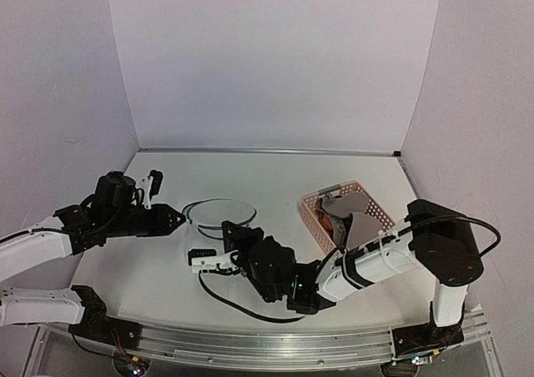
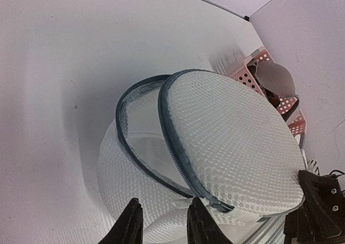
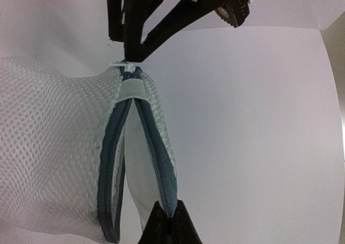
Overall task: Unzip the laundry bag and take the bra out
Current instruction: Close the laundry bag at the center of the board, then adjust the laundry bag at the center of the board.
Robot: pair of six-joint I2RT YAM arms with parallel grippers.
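The laundry bag [image 1: 220, 213] lies between my two arms, a white mesh pouch [image 2: 232, 141] with its dark zipper rim [image 2: 173, 149] parted into a wide gap. My left gripper [image 2: 164, 223] is at the bag's left end, its jaws narrowly open with a fold of mesh between them. In the right wrist view its fingertips [image 3: 129, 54] touch the white tab at the zipper's end. My right gripper [image 3: 170, 220] is shut on the zipper rim [image 3: 160, 168] at the bag's near right side [image 1: 237, 233]. The beige bra [image 1: 352, 220] lies in the pink basket [image 2: 246, 76].
The pink perforated basket [image 1: 312, 202] stands right of the bag, behind my right forearm. A black cable [image 1: 235, 304] loops over the table in front of the bag. A metal rail [image 1: 275, 345] runs along the near edge, and white walls close the back and sides.
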